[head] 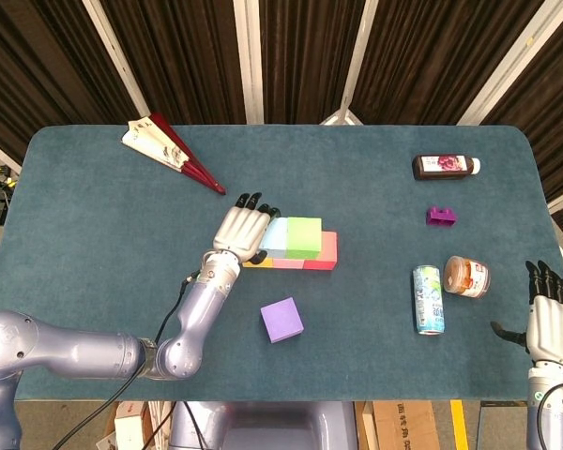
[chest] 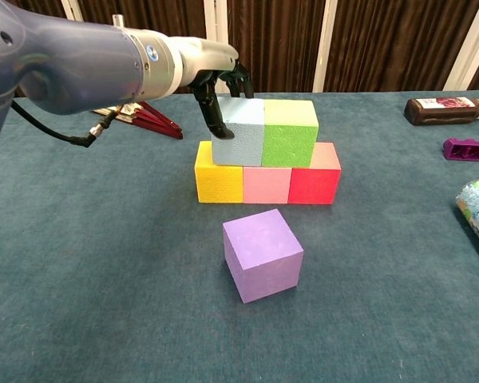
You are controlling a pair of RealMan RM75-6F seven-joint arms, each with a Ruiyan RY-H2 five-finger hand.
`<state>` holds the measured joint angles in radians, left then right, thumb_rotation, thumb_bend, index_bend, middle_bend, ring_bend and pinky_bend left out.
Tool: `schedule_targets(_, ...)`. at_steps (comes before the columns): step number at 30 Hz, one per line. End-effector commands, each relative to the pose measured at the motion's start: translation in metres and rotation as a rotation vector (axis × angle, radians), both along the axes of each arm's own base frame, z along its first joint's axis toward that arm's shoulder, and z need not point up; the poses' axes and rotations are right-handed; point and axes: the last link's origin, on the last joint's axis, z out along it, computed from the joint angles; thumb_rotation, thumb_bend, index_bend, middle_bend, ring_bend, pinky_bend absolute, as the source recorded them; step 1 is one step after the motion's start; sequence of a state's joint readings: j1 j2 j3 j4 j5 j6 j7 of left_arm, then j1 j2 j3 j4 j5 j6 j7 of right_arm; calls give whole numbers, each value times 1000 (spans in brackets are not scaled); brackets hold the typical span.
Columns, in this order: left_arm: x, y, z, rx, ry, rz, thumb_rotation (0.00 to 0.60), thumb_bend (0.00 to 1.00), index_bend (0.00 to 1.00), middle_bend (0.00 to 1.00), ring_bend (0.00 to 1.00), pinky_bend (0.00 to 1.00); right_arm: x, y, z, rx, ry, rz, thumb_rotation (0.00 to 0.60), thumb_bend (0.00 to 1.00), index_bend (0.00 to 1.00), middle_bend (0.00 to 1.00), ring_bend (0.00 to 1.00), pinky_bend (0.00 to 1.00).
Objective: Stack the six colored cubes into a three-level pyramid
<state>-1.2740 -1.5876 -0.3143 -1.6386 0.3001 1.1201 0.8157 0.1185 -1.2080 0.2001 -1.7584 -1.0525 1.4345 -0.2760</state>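
1. While your left hand [chest: 215,88] sits at the pyramid, its dark fingers [chest: 213,112] curl down the left face of the light blue cube [chest: 239,136] and over its far top edge; whether they clamp the cube or only touch it cannot be told.
2. Taking the light blue cube as landmark: it stands on the second level, straddling the yellow cube [chest: 219,174] and the pink cube [chest: 267,183] beneath it.
3. Touching its right face is the green cube [chest: 290,134], at the same level, resting over the pink cube and the red cube [chest: 314,181].
4. Below and nearer the chest camera than the landmark, the purple cube [chest: 262,254] lies alone on the teal table [chest: 96,279], apart from the bottom row and turned slightly askew.
5. Far left of the landmark and further back lies a folded fan [head: 169,148].
6. Well to its right lie a dark bottle [head: 445,166], a small purple block [head: 441,216], a jar [head: 466,277] and a can [head: 428,300] on its side.
7. Your right hand [head: 551,319] hangs at the table's near right corner, fingers straight, slightly apart, holding nothing.
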Motion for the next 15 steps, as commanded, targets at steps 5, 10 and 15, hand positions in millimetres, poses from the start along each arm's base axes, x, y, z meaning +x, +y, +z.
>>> schedule_targets(5, -1, 0, 0, 2, 8, 6, 600, 355, 214, 184, 0, 0, 0, 0, 0, 1, 0, -3, 600, 129, 0, 8, 0, 0)
schedule_targets(10, -1, 0, -1, 1, 11, 7, 600, 355, 209, 182, 0, 0, -1, 0, 1, 0, 0, -4, 600, 129, 0, 9, 0, 0)
schedule_targets(15, -1, 0, -2, 0, 15, 6, 600, 355, 200, 174, 0, 0, 0, 0, 0, 2, 1, -4, 600, 129, 0, 9, 0, 0)
